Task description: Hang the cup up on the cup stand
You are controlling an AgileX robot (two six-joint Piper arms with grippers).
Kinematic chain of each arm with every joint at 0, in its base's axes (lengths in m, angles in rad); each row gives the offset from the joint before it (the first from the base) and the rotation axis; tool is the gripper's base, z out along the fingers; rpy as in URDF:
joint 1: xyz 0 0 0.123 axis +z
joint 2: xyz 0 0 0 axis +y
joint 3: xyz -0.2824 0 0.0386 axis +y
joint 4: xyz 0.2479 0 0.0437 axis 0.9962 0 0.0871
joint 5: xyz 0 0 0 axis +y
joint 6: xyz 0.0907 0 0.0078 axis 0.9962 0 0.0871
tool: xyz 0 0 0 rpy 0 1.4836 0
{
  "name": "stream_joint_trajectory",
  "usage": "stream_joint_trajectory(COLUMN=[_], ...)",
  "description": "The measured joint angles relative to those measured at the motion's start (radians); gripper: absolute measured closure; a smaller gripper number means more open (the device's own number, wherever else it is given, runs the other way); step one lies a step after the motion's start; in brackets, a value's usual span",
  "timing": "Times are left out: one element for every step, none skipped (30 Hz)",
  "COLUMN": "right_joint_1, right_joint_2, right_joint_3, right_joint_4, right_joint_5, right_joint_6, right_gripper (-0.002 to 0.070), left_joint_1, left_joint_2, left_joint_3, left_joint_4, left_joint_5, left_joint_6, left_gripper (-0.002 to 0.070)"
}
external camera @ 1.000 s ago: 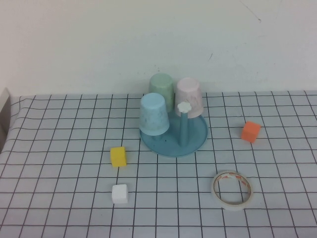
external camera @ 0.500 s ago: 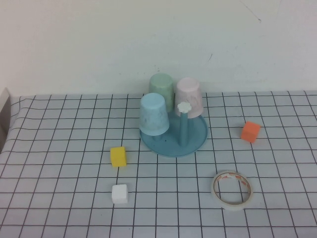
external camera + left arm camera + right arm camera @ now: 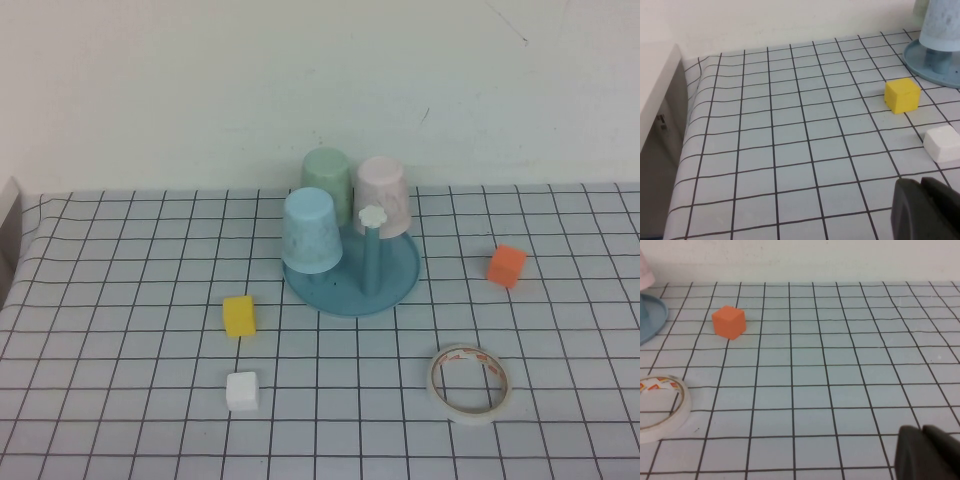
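Observation:
The light sky-blue cup (image 3: 309, 230) sits upside down over a peg at the front left of the teal cup stand (image 3: 398, 285). Its speckled wall (image 3: 942, 25) shows above the stand's rim (image 3: 920, 62) in the left wrist view. One bare blue peg with a white flower cap (image 3: 372, 216) stands at the dish's middle. My left gripper (image 3: 921, 184) is shut and empty, low over the cloth far short of the stand. My right gripper (image 3: 922, 431) is also shut and empty, out to the stand's right. Neither arm shows in the high view.
A pale green cup (image 3: 327, 179) and a pale pink cup (image 3: 383, 195) hang on the stand's rear pegs. A yellow cube (image 3: 239, 315) and white cube (image 3: 242, 390) lie front left, an orange cube (image 3: 506, 265) right, a tape roll (image 3: 468, 382) front right. A ledge (image 3: 655, 85) borders the left edge.

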Motion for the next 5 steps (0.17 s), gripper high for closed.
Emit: stream_joint_trajectory(right_joint_1=[0.0,0.0,0.0,0.0,0.0], right_joint_2=[0.0,0.0,0.0,0.0,0.0], right_joint_3=[0.0,0.0,0.0,0.0,0.0], right_joint_4=[0.0,0.0,0.0,0.0,0.0], right_joint_5=[0.0,0.0,0.0,0.0,0.0], right_joint_6=[0.0,0.0,0.0,0.0,0.0], right_gripper=[0.0678,0.0678,0.0678,0.0678,0.0678], left_joint_1=[0.0,0.0,0.0,0.0,0.0], left_joint_2=[0.0,0.0,0.0,0.0,0.0], left_joint_3=[0.0,0.0,0.0,0.0,0.0], left_joint_4=[0.0,0.0,0.0,0.0,0.0], left_joint_5=[0.0,0.0,0.0,0.0,0.0], left_joint_6=[0.0,0.0,0.0,0.0,0.0], left_gripper=[0.0676,0.0676,0.0676,0.0676,0.0676])
